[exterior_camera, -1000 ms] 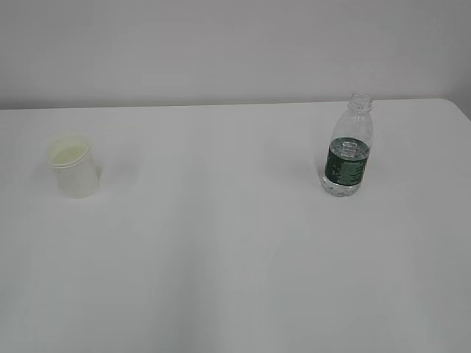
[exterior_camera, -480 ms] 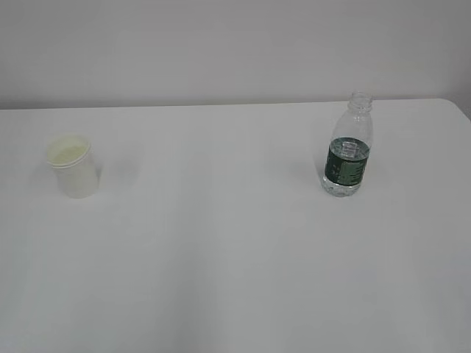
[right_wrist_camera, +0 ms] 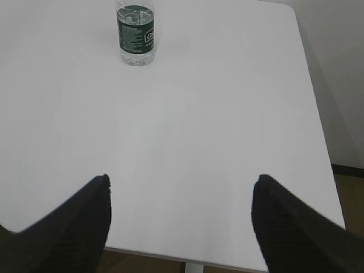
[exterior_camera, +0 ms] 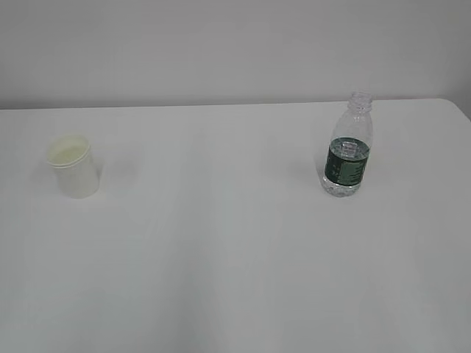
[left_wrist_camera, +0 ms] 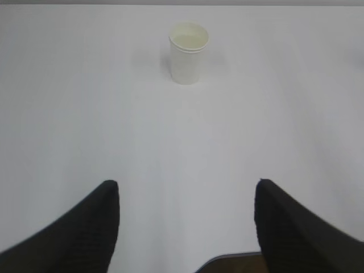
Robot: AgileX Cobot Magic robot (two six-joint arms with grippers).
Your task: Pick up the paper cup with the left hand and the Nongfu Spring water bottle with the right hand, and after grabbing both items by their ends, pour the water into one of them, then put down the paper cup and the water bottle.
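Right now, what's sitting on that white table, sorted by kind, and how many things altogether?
Paper cups: 1, the paper cup, white, standing upright.
Bottles: 1, the Nongfu Spring water bottle, clear with a green label, uncapped, upright.
Total: 2 things on the table.

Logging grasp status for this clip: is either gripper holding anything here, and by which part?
Nothing is held. Both the left gripper and right gripper are open and empty, well short of the cup and bottle.
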